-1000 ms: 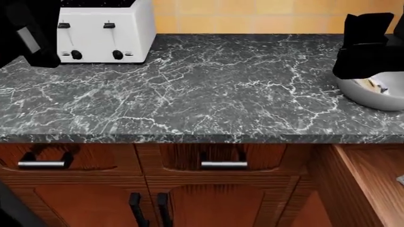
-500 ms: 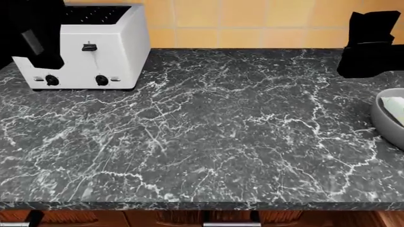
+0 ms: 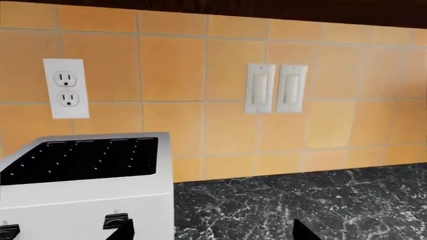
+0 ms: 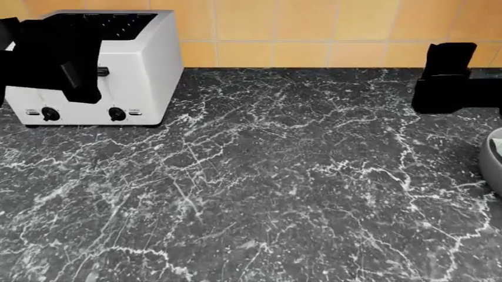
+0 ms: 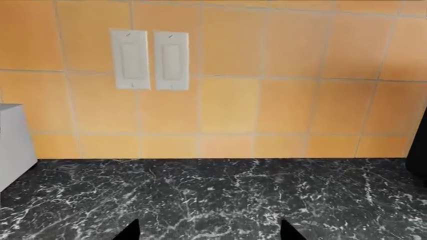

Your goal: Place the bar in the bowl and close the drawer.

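Only a sliver of the grey bowl (image 4: 495, 160) shows, at the right edge of the head view on the dark marble counter (image 4: 274, 176). The bar and the drawer are out of view. My left gripper (image 4: 55, 53) hangs in front of the toaster at the far left. In the left wrist view, the left gripper (image 3: 215, 234) is open, its fingertips (image 3: 125, 233) wide apart with nothing between them. My right gripper (image 4: 451, 82) hovers over the counter's back right, beyond the bowl. Seen from the right wrist view, the right gripper (image 5: 210, 234) is also open and holds nothing.
A white toaster (image 4: 117, 64) stands at the counter's back left, also seen as the toaster (image 3: 87, 190) in the left wrist view. The orange tiled wall carries an outlet (image 3: 65, 89) and a double light switch (image 5: 149, 59).
The head view has moved closer to the counter: the cabinet fronts and drawer dropped out of sight and the bowl slid to the right edge. Both grippers stay raised and open.
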### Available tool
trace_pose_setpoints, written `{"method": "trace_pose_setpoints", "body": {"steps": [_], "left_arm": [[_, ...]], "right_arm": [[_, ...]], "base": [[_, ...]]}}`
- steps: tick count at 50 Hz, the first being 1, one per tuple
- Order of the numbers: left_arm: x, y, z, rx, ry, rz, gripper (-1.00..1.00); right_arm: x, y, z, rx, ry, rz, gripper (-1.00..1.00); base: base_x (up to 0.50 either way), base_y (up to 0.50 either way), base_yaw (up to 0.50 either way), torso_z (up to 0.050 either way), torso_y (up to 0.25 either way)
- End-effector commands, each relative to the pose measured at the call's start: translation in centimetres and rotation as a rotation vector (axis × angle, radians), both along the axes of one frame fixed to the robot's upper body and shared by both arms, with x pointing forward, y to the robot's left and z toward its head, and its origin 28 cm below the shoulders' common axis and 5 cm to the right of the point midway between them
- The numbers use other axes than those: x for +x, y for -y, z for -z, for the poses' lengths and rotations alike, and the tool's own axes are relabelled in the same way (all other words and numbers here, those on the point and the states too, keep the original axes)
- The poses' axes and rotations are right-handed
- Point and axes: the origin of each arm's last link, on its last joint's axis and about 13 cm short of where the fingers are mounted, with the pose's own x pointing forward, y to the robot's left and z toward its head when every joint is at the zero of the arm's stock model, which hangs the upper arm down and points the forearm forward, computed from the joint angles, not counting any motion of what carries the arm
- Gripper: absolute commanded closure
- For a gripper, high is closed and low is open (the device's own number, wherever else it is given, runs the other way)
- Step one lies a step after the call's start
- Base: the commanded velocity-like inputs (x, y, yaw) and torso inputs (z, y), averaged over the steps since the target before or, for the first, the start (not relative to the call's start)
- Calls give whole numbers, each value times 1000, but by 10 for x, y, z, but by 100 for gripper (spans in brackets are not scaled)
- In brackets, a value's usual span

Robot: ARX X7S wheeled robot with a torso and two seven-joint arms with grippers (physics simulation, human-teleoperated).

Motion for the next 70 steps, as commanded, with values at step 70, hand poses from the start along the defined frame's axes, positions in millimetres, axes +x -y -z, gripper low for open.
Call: {"method": "trace_pose_setpoints", "body": {"steps": [70], "left_arm": [[1, 6, 8, 18, -20, 51, -100]], "right_arm": [[-8, 5, 9, 3, 21, 38, -100]], "base": [[-126, 28, -486, 0, 0]]}}
